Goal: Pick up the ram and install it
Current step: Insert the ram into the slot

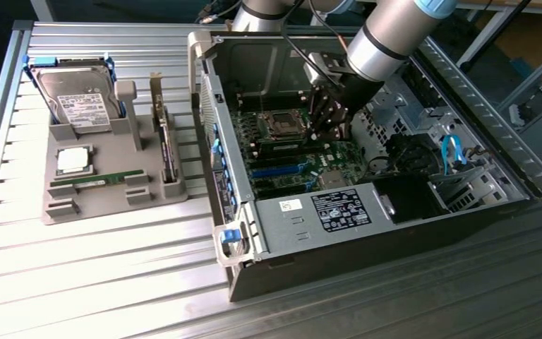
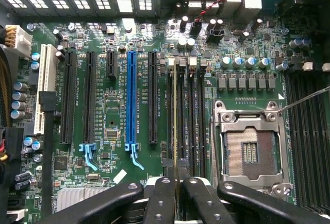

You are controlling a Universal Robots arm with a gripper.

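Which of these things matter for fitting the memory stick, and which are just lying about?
In the job: the ram, clamped edge-on in the gripper; the memory slots it lines up with.
Lying about: the hard drive, the processor chip and another green stick on the grey tray; the empty processor socket.

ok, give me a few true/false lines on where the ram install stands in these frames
1. The gripper is inside the open computer case. True.
2. The CPU socket holds a processor. False: the socket is empty, and the processor chip lies on the gray tray.
3. The gripper is shut on the ram, which is edge-on and in line with the memory slots. True.
4. The hard drive is mounted in the case. False: it rests on the tray, at the exterior view's left of the case.
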